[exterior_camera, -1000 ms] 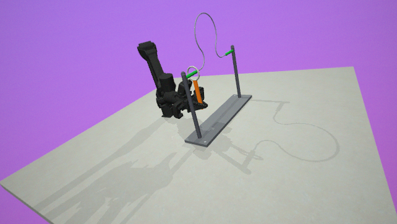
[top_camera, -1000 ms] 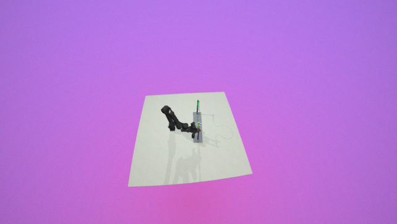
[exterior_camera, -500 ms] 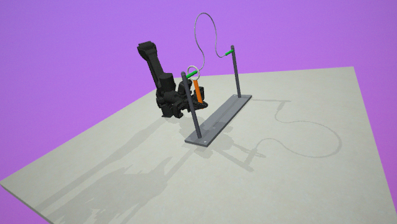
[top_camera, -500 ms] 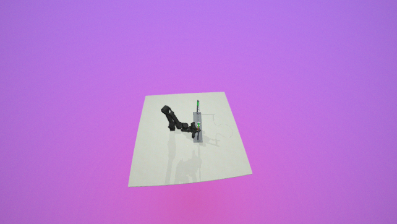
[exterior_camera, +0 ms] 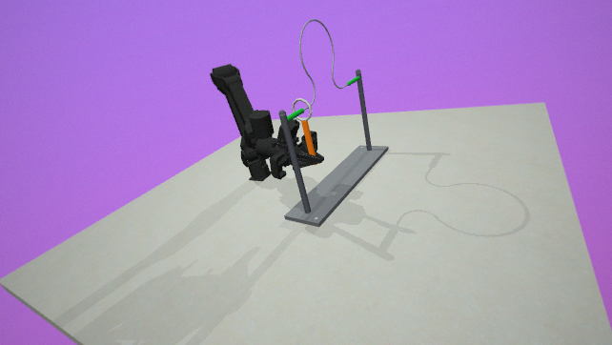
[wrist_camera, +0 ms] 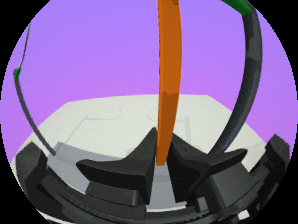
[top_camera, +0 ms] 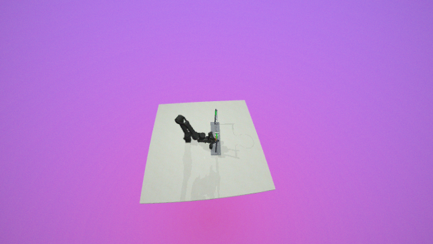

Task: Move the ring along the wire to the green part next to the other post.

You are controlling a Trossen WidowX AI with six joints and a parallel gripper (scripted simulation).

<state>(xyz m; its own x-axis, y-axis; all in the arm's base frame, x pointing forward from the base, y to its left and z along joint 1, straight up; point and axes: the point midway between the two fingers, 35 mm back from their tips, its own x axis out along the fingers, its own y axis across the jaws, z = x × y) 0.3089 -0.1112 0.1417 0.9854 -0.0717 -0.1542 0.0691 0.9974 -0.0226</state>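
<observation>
The pale ring [exterior_camera: 300,99] is around the wire at the inner end of the near green part [exterior_camera: 295,114] [wrist_camera: 240,6], beside the near post [exterior_camera: 296,164] [wrist_camera: 254,60]. In the exterior view the wire passes near the middle of the ring's opening. The orange handle [exterior_camera: 308,135] [wrist_camera: 170,60] points down from the ring, slightly tilted. My gripper [exterior_camera: 315,158] [wrist_camera: 158,130] is shut on the handle near its lower end. The far green part [exterior_camera: 353,81] [wrist_camera: 17,74] [top_camera: 216,112] is at the far post [exterior_camera: 364,114] [wrist_camera: 32,117].
The thin grey wire [exterior_camera: 300,45] rises from the near green part into a tall loop, then dips low before the far green part. The grey base [exterior_camera: 343,177] [top_camera: 212,128] joins both posts. The near post stands close beside my gripper.
</observation>
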